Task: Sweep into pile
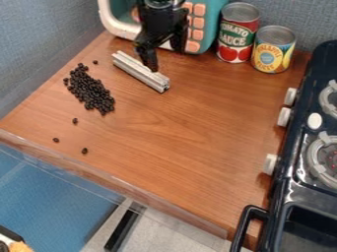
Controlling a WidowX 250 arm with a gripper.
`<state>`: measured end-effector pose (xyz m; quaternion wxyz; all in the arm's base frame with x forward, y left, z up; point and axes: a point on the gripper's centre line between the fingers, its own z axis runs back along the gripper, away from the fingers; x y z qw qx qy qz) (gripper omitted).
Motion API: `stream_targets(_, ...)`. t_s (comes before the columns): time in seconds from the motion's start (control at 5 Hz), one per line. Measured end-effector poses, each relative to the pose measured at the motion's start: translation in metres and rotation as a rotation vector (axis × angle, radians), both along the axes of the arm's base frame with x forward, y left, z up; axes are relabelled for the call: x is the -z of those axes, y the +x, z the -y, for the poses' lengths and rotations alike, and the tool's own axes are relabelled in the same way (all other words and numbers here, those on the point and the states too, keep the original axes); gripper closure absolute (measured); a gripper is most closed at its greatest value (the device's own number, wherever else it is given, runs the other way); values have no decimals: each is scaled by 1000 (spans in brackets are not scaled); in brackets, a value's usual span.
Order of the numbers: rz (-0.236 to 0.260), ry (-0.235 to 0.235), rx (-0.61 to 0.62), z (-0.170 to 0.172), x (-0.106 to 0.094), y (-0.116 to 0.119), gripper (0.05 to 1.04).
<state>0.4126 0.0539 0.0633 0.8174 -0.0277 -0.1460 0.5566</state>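
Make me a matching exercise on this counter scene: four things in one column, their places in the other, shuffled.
1. Metal bar
2. Heap of black pieces
3. Yellow-labelled can
4. Stove

A. Right beside the red-labelled can
B. Along the right side of the view
C. At the lower end of the gripper
D. On the left part of the wooden counter, with a few stray pieces around it

Right pairs: 1-C, 2-D, 3-A, 4-B

Room opens between beans [92, 91] and stove [296, 188]; cans [238, 32], perhaps touching, block the back.
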Motion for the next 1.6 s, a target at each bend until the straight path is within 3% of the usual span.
stream_targets(1.0, -110, 35, -22, -8, 43, -7, 83)
stream_targets(1.2, -125, 48, -37, -11, 49, -7, 131)
stream_targets(1.6, -130, 56, -71, -13, 47, -8, 685)
